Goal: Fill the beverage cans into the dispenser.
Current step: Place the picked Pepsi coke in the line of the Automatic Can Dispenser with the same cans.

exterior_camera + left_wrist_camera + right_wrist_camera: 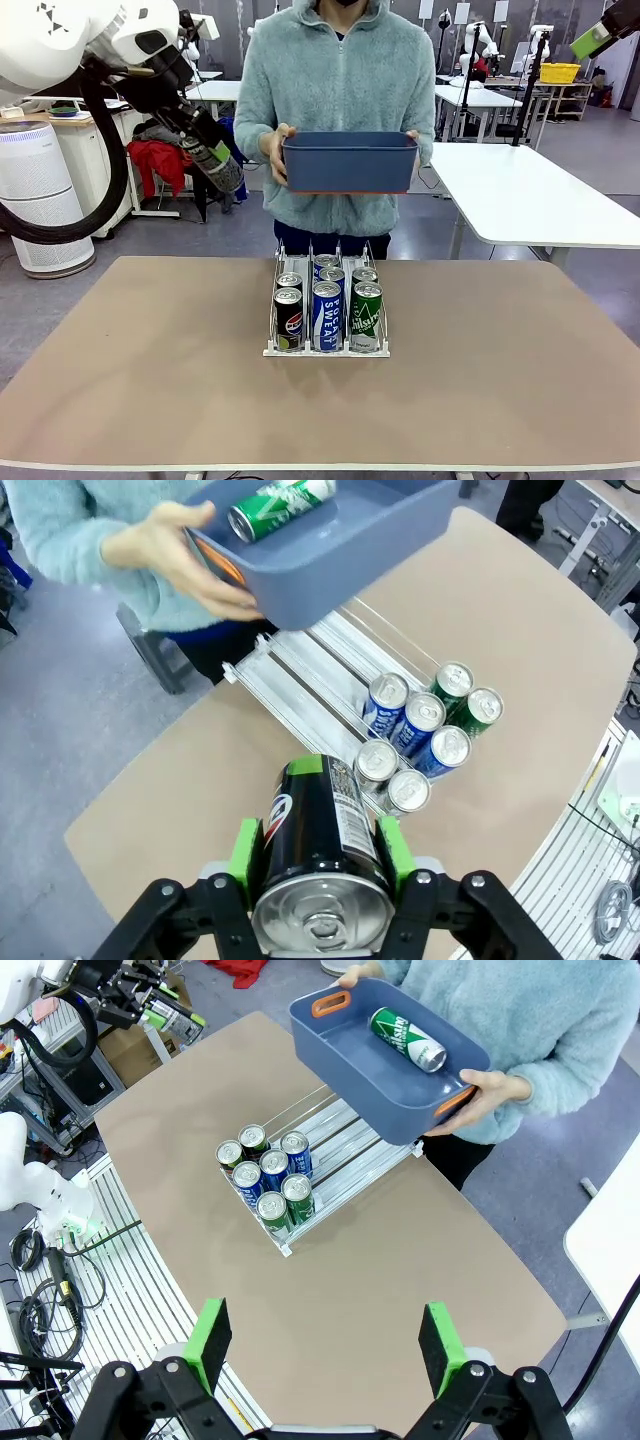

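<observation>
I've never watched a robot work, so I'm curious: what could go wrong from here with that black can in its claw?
The left claw grips the black can high above the table; a slip would likely drop it. The person holds the blue bin over the far end of the dispenser, so the arm might bump it there.

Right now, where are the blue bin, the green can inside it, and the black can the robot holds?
Blue bin (pixel 349 168): front view, its front wall.
Green can (pixel 405 1038): right wrist view, its printed side.
Black can (pixel 318 820): left wrist view, its dark side.
</observation>
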{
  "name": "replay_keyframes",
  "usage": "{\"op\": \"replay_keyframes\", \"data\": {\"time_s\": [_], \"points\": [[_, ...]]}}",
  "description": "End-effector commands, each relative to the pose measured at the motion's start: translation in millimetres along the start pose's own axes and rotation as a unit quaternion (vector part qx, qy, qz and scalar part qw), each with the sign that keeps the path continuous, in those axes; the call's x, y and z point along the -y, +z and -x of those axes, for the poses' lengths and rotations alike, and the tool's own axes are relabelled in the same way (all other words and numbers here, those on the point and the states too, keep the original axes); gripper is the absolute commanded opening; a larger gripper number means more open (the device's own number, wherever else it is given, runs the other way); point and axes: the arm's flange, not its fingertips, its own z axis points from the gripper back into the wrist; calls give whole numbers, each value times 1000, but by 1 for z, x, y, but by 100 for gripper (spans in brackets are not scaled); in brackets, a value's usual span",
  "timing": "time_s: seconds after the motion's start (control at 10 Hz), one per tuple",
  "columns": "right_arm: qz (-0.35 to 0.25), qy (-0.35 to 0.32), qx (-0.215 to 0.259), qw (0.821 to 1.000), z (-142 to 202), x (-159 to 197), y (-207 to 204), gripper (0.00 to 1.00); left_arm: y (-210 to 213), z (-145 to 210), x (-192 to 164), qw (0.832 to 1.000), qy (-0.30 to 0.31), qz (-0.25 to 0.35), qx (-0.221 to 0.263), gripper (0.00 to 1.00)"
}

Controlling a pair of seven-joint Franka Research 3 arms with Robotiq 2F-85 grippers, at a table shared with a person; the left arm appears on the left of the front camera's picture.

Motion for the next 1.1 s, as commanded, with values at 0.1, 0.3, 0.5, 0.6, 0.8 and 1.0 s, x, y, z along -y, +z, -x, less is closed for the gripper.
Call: {"op": "replay_keyframes", "data": {"time_s": [0.1, 0.3, 0.5, 0.6, 0.8, 1.0], "points": [[-3, 0, 0, 1000, 1, 0, -2, 100, -20, -11, 21, 996, 88, -7, -30, 58], [-3, 0, 0, 1000, 1, 0, -2, 100, -44, -12, 45, 996, 64, 12, -57, 58], [-3, 0, 0, 1000, 1, 0, -2, 100, -64, -10, 65, 995, 39, 31, -81, 58], [-3, 0, 0, 1000, 1, 0, -2, 100, -70, -6, 72, 994, 29, 47, -95, 58], [-3, 0, 0, 1000, 1, 0, -2, 100, -72, -7, 71, 992, 11, 64, -107, 58], [-3, 0, 0, 1000, 1, 0, -2, 100, -79, -5, 80, 993, 36, 41, -101, 58]]}}
